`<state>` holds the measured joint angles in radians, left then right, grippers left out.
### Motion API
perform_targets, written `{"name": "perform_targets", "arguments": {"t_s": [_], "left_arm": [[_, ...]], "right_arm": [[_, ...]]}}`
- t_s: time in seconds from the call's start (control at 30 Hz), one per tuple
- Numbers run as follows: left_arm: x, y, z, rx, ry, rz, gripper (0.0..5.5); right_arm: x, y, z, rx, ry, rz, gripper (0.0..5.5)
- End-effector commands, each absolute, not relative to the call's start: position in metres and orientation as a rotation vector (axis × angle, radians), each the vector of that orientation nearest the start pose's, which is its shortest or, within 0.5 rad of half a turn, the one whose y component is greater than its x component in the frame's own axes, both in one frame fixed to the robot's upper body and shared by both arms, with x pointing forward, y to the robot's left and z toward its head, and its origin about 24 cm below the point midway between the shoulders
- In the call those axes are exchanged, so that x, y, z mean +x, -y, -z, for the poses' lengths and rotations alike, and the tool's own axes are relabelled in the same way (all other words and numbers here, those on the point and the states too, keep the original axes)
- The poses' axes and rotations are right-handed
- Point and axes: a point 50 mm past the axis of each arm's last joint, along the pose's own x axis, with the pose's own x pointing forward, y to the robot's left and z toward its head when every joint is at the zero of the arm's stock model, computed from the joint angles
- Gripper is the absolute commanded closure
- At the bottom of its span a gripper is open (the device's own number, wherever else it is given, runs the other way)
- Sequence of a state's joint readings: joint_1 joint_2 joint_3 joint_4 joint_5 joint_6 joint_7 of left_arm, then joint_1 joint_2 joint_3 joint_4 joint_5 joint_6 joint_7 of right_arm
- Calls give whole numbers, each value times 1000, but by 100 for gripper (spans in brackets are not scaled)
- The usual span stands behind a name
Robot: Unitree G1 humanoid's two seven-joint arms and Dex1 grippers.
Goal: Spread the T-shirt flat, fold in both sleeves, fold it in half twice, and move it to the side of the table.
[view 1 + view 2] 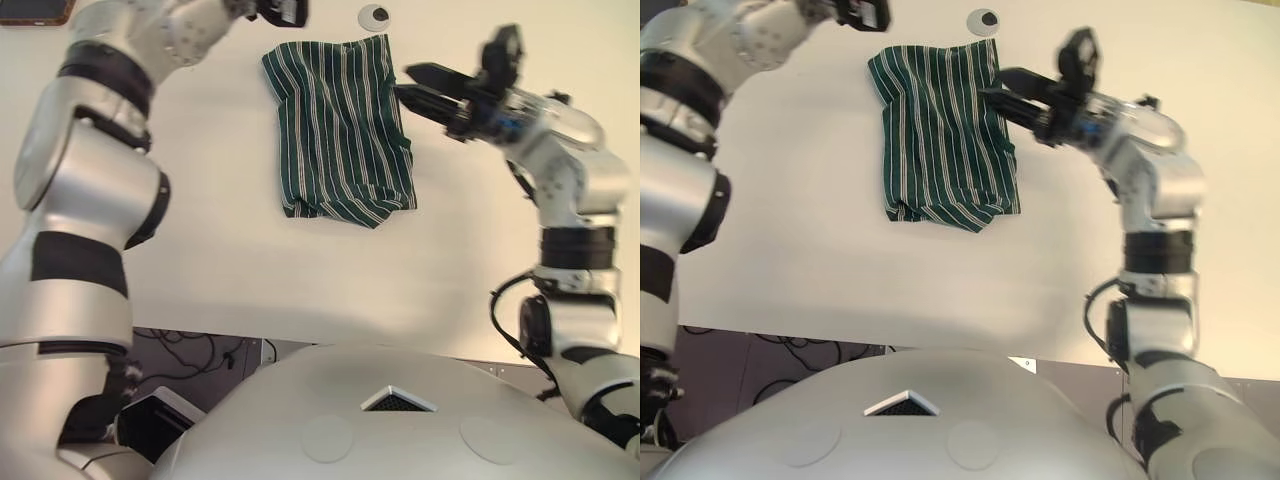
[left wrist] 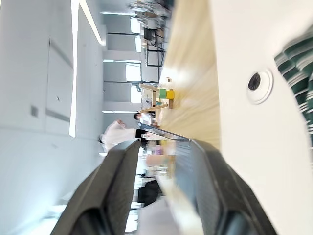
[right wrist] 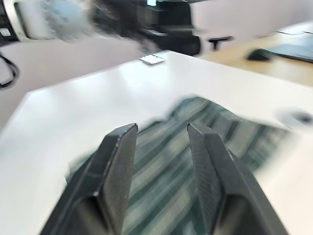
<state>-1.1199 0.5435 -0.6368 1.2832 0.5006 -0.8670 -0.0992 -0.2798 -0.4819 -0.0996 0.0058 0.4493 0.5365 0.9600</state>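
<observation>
The green T-shirt [image 1: 340,130] with white stripes lies folded into a rough rectangle at the far middle of the white table [image 1: 200,230]. Its near edge is bunched and uneven. My right gripper [image 1: 403,82] hovers at the shirt's right edge near its far corner, open, with nothing between its fingers. In the right wrist view that gripper [image 3: 161,128] points over the striped cloth [image 3: 166,186]. My left gripper [image 1: 280,10] is raised beyond the shirt's far left corner, clear of the cloth. The left wrist view shows it [image 2: 164,144] open and empty, above the table's far edge.
A round cable grommet [image 1: 374,15] sits in the table just beyond the shirt's far right corner. A dark flat object [image 1: 35,10] lies at the far left corner. Bare tabletop extends left, right and in front of the shirt.
</observation>
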Motion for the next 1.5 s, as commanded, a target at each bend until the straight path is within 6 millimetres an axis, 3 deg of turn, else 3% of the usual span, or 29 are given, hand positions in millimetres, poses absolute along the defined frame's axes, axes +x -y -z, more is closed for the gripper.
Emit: {"name": "perform_targets", "arguments": {"t_s": [0.03,0.1,0.17,0.33,0.57,0.73,1.1,1.2,1.27,1.37,1.5], "left_arm": [[314,-233,-92,1080,118,1103,303],[282,-251,-79,955,-2,1220,272],[253,-255,-63,886,-81,1324,242],[224,-230,-25,861,-86,1439,224],[227,-194,-10,940,85,1428,224],[237,-182,-6,969,105,1431,224],[237,-192,1,980,10,1486,403],[237,-190,0,960,10,1495,451],[238,-186,-5,852,-19,1480,481],[235,-190,-34,357,-271,1517,516],[194,-215,-85,-120,-694,1801,549]], "right_arm": [[210,226,-92,-56,-346,-987,313],[185,227,-86,-156,-373,-1029,279],[172,221,-76,-288,-370,-1082,275],[171,207,-38,-686,-254,-1162,275],[198,192,-11,-902,-114,-1119,275],[210,187,0,-950,-110,-1142,275],[213,178,13,-969,-168,-1277,479],[213,177,12,-948,-172,-1298,536],[209,176,9,-852,-213,-1318,550],[188,185,-17,-433,-473,-1430,550],[158,200,-68,-62,-695,-1627,550]]}}
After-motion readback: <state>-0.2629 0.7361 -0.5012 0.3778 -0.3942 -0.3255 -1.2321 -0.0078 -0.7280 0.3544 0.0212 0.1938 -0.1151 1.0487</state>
